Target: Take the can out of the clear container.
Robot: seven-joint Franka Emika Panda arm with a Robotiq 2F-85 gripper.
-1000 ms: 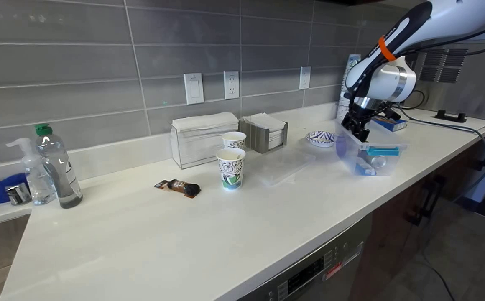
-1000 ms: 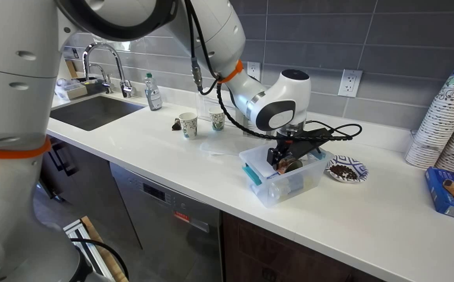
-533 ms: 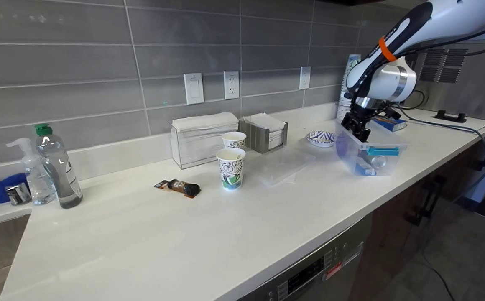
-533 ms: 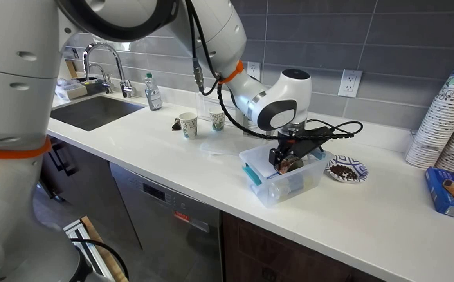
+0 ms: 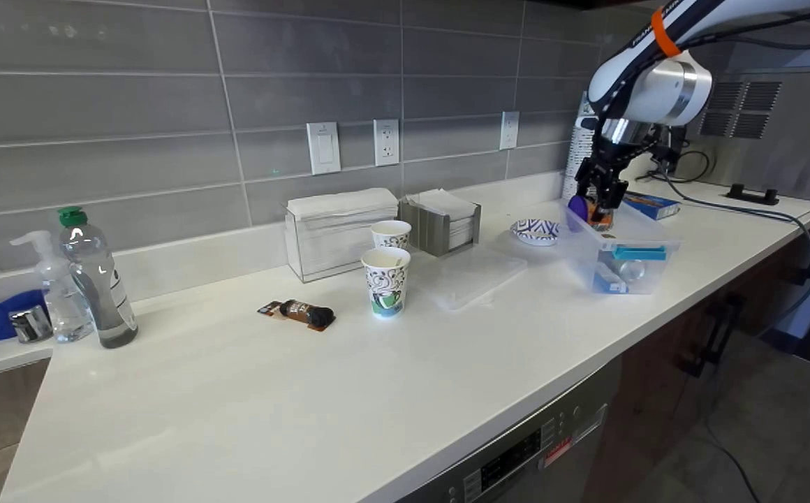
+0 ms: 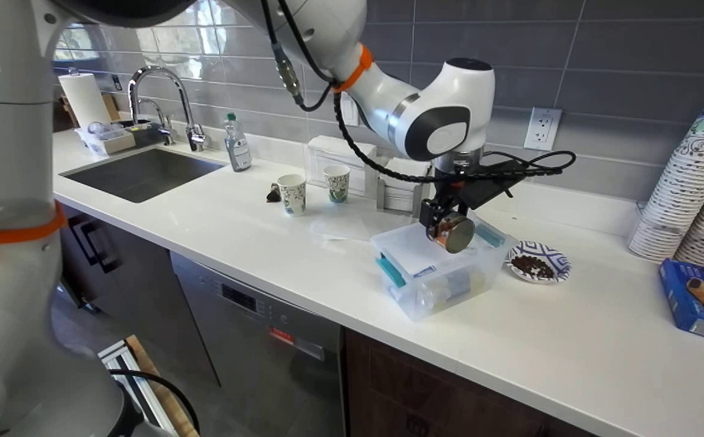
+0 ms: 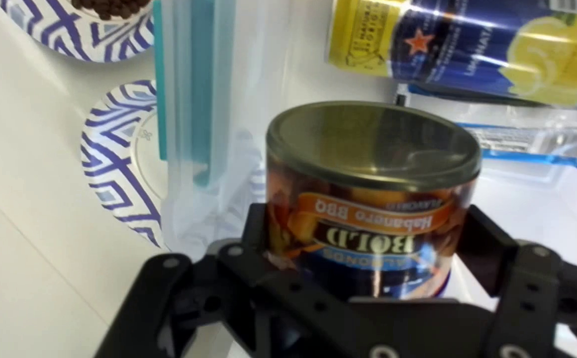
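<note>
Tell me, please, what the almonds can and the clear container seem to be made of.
The almonds can: end probably metal, with reflective face and raised rim; glossy printed sides, perhaps metal or coated board. The clear container: probably smooth plastic; shapes inside show through its translucent walls.

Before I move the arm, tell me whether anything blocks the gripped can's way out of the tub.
Straight up, nothing visible does: the gripper holds the can from above. Sideways, the walls of the tub may block it; whether it clears them I can't tell.
</note>
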